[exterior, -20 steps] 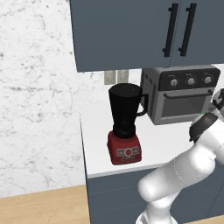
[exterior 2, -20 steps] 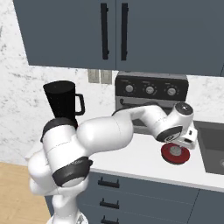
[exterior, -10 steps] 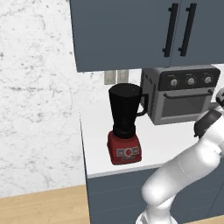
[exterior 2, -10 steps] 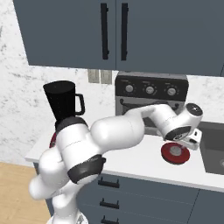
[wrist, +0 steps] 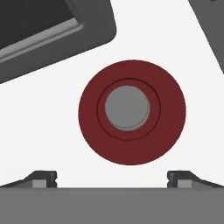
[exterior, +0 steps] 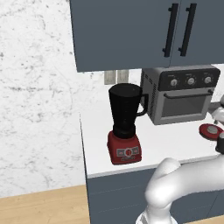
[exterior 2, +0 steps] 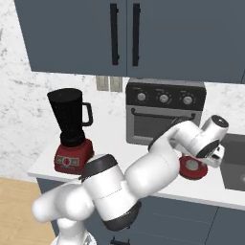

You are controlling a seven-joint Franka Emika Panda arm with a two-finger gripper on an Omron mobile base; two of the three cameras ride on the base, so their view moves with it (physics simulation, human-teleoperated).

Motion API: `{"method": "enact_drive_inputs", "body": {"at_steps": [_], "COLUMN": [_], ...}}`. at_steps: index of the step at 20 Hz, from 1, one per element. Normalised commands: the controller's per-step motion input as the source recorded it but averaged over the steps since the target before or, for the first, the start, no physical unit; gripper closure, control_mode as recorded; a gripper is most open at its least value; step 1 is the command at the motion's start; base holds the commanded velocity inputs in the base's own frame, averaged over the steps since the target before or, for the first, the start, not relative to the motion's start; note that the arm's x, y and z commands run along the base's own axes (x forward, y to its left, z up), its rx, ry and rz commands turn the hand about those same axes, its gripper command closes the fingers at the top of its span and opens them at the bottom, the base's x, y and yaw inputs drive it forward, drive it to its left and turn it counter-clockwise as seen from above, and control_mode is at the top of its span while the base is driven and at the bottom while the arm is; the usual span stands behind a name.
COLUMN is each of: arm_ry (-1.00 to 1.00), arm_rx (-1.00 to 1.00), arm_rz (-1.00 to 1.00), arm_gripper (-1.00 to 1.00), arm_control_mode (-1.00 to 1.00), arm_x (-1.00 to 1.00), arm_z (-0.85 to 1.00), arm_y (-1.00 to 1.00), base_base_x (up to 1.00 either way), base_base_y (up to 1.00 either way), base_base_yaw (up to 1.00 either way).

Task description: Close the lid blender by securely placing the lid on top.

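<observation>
The white arm bends from lower left of the right base view, reaches across to the right, and its wrist turns down so the claw [wrist: 112, 180] looks straight onto the surface [exterior 2: 143, 143]. In hand view the two finger tips [wrist: 43, 178] stand far apart at the bottom edge, spread wide, w/ nothing between them. They are not touching the lid [wrist: 132, 112].

The lid lies flat on the white surface, grey centre cap facing up, in the middle of hand view, just above the gap of the fingers. In right base view the lid [exterior 2: 193, 168] is at right centre, partly under the hand, in front of the toaster oven [exterior 2: 165, 111] and near the sink [exterior 2: 234, 162] at the right edge. In left base view the lid [exterior: 211, 130] sits at the far right edge.

Room around the lid: bare surface on all sides in hand view; the oven's dark corner is at upper left, apart from the lid, and another dark edge at upper right.

The blender [exterior: 125, 124] stands upright, long axis vertical, top open, handle to the right in frame, dial panel to the front. It is well apart from the lid, w/ bare surface between. In right base view the blender [exterior 2: 72, 130] is at left centre, near the surface's left end.
</observation>
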Motion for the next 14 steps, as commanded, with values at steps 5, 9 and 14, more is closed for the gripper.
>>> {"method": "enact_drive_inputs", "body": {"at_steps": [5, 9, 14], "arm_ry": [0.04, 0.02, 0.02], "arm_rx": [-0.02, -0.04, -0.03], "arm_rz": [0.02, 0.01, 0.00], "arm_gripper": [-1.00, -1.00, -1.00], "arm_control_mode": [-1.00, -1.00, -1.00], "arm_x": [0.00, 0.00, 0.03], "arm_z": [-0.27, -0.21, -0.14], "arm_y": [0.11, 0.22, 0.14], "base_base_x": [0.00, 0.00, 0.00], "base_base_y": [0.00, 0.00, 0.00], "base_base_yaw": [0.00, 0.00, 0.00]}}
